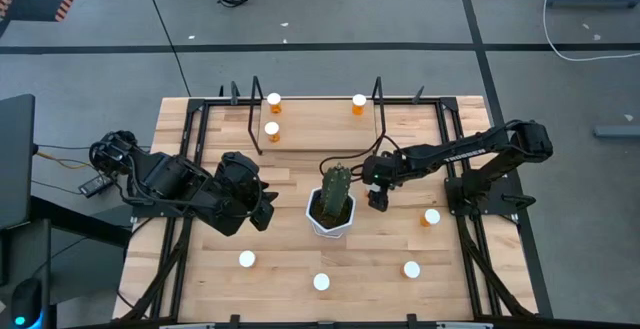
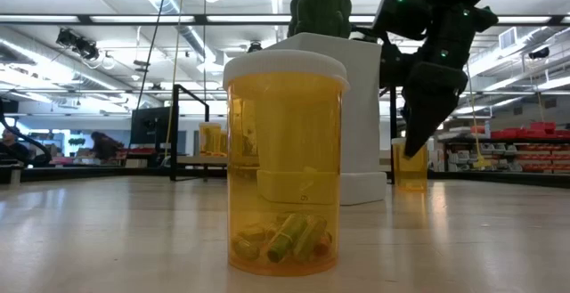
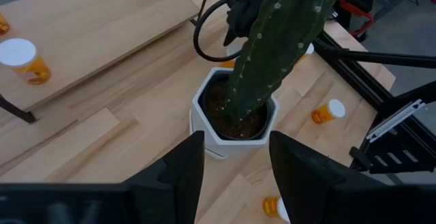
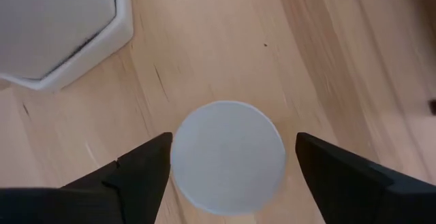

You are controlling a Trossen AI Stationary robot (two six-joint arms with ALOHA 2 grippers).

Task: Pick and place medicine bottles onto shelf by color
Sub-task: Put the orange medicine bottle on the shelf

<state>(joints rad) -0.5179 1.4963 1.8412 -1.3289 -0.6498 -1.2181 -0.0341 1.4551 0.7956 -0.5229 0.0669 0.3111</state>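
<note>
My right gripper (image 1: 378, 199) hangs open, fingers pointing down, right of the cactus pot (image 1: 331, 212). In its wrist view its fingers stand on either side of the white cap (image 4: 228, 156) of an orange medicine bottle (image 2: 411, 170) that stands upright on the table. Whether a finger touches the cap, I cannot tell. My left gripper (image 3: 235, 176) is open and empty left of the pot (image 3: 235, 125). The shelf (image 1: 315, 124) stands at the far edge with three bottles on it (image 1: 273, 99) (image 1: 272, 129) (image 1: 358, 102). More bottles stand on the table (image 1: 247, 259) (image 1: 321, 282) (image 1: 411, 269) (image 1: 431, 217).
The green cactus (image 1: 338, 184) in its white pot stands mid-table between the two grippers. Black frame rails (image 1: 455, 184) run along both table sides. One bottle (image 2: 285, 164) stands close to the near edge. Bare wood lies between the pot and the shelf.
</note>
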